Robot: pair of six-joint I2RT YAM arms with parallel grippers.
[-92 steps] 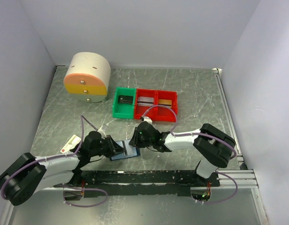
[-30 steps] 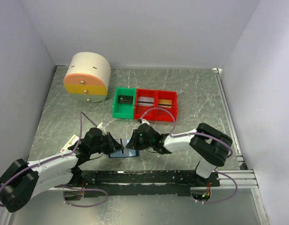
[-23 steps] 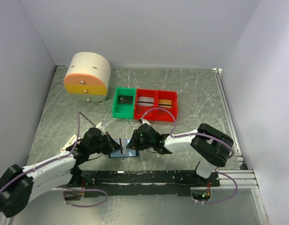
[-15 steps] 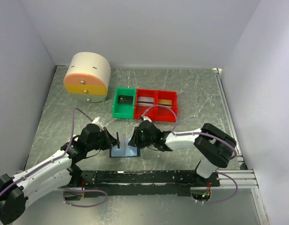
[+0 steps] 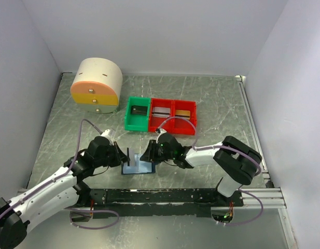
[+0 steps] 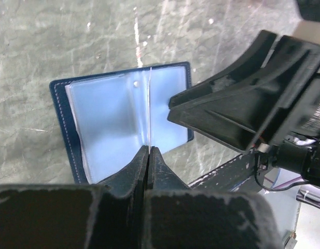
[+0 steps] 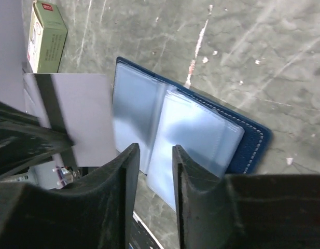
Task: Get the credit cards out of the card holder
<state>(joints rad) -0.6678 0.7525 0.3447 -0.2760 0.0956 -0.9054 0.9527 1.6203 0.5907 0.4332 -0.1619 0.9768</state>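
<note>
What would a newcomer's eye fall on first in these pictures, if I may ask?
The open navy card holder lying near the arm bases, between both grippers. The left gripper is shut on a pale grey card held on edge close to it, while the right gripper hovers open over the blue lining.

Tight at near centre: left gripper (image 5: 124,157) & right gripper (image 5: 149,154) face each other over the open card holder (image 5: 138,167), w/ only a slim gap btwn them. The credit card (image 6: 149,104) pinched by the left one stands upright in that gap. Just far of them, green bin (image 5: 137,114) & red bins (image 5: 172,115) block; narrow strip btwn. Drawer unit (image 5: 96,84) fills far-left corner. Open table (image 5: 222,119) right of the bins up to the wall, also near of the drawer unit.
</note>
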